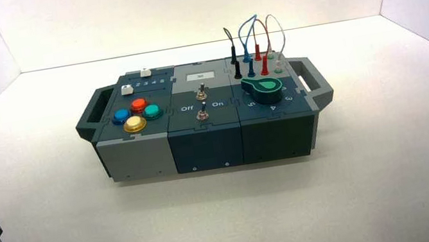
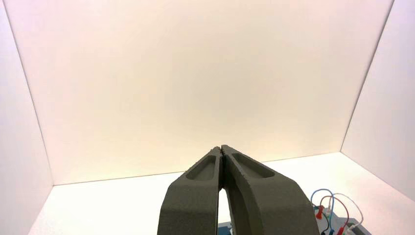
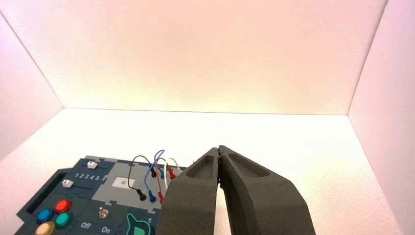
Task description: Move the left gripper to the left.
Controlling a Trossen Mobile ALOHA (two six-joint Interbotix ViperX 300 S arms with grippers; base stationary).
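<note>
My left gripper (image 2: pixel 221 149) is parked low at the near left, fingertips pressed together and holding nothing, touching nothing. In the high view only a dark corner of that arm shows, well short of the box (image 1: pixel 205 119). The move I'm asked for is sideways, toward my own left, and I judge that way open: bare white floor, then the side wall (nothing standing between). The box lies ahead and to the right of this gripper, its long axis running left to right, so moving left takes me away from it. The right gripper (image 3: pixel 219 149) waits at the near right, also closed and empty. Farther on sit the coloured buttons (image 1: pixel 133 113), the green knob (image 1: pixel 263 88) and the looped wires (image 1: pixel 254 40)
</note>
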